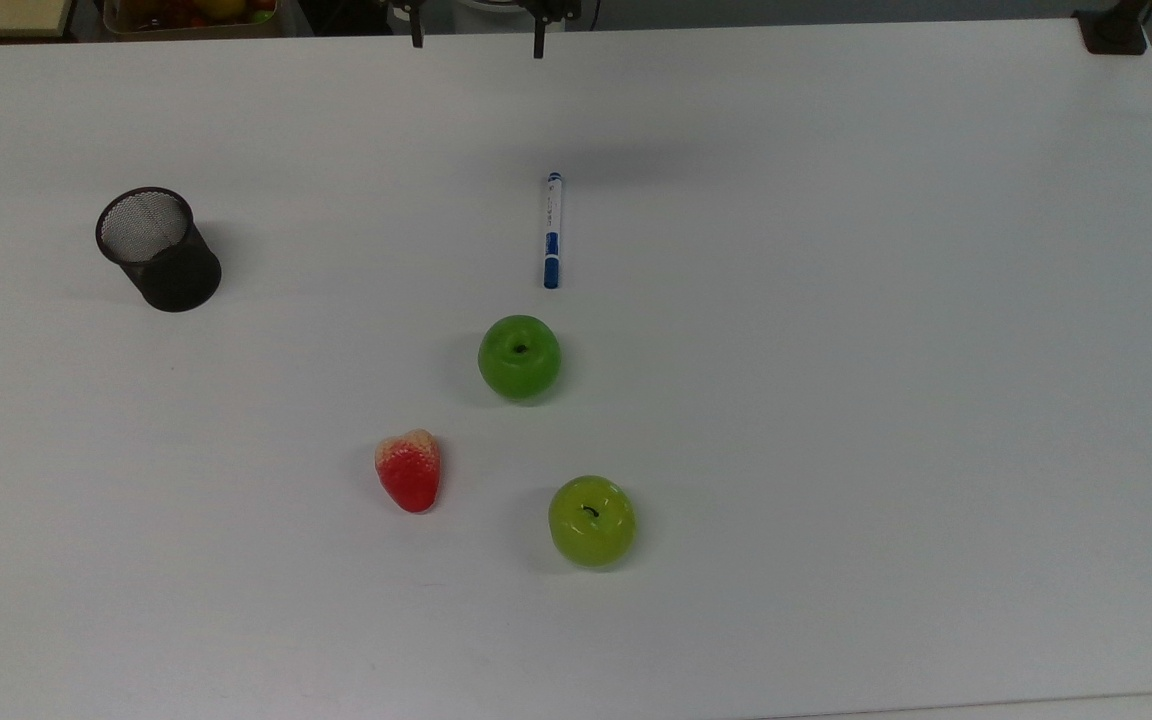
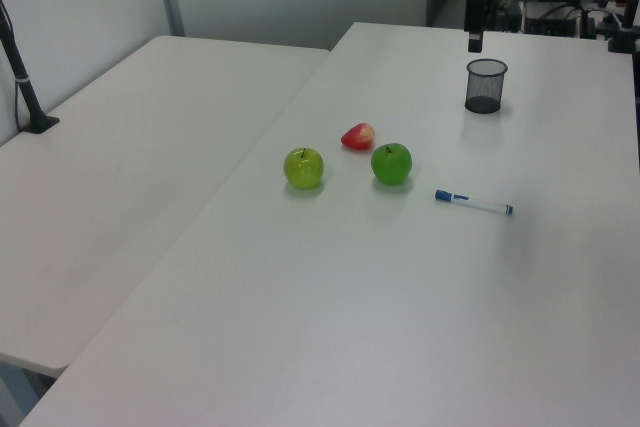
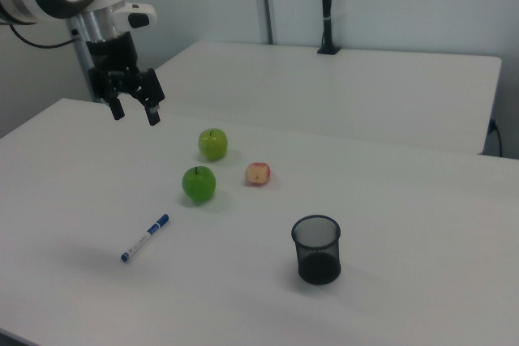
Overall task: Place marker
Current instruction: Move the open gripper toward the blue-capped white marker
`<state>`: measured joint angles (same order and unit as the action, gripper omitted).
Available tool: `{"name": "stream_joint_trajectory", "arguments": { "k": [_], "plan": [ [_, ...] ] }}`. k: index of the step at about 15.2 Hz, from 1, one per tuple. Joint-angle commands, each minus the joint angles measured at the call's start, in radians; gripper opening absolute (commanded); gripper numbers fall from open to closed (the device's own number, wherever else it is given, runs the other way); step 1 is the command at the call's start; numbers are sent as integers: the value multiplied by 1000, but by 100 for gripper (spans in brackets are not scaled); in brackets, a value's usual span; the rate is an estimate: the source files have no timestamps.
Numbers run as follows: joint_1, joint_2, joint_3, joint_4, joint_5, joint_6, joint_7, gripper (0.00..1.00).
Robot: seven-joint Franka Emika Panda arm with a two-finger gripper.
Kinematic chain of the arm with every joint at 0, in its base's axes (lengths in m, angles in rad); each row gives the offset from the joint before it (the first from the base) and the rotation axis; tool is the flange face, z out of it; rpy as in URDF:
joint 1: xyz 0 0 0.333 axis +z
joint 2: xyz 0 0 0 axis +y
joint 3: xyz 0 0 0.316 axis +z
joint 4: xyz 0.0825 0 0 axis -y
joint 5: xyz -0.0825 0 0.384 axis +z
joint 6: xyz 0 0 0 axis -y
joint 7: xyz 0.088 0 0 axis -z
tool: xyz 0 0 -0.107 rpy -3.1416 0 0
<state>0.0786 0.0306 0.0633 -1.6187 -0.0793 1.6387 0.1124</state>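
Here, in the top view, most of the gripper (image 1: 477, 38) is cut off by the upper edge, leaving two dark fingertips (image 1: 539, 42) hanging over the far rim of the white table (image 1: 836, 400). In the right view the gripper (image 3: 135, 112) shows whole, raised well above the table with its two fingers spread wide, holding and touching nothing. The marker (image 1: 552, 230) lies flat on the table, well apart from the gripper. In the top view its long axis runs almost straight up and down, blue cap toward the nearer green apple (image 1: 520, 357), which sits near it without touching. A second green apple (image 1: 592, 521) and a strawberry (image 1: 410, 470) lie beyond that. A black mesh cup (image 1: 158, 248) stands upright toward the top view's left
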Motion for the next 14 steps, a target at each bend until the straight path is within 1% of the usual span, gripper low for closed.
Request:
{"name": "stream_joint_trajectory", "arguments": {
  "k": [1,8,10,14],
  "plan": [
    [15,-6,-31,-6,19,-2,-17,100],
    [13,-3,-33,-10,19,10,-31,100],
    [9,3,-31,-19,21,36,-28,100],
    [20,9,-20,-85,32,101,-17,100]
  ]
}}
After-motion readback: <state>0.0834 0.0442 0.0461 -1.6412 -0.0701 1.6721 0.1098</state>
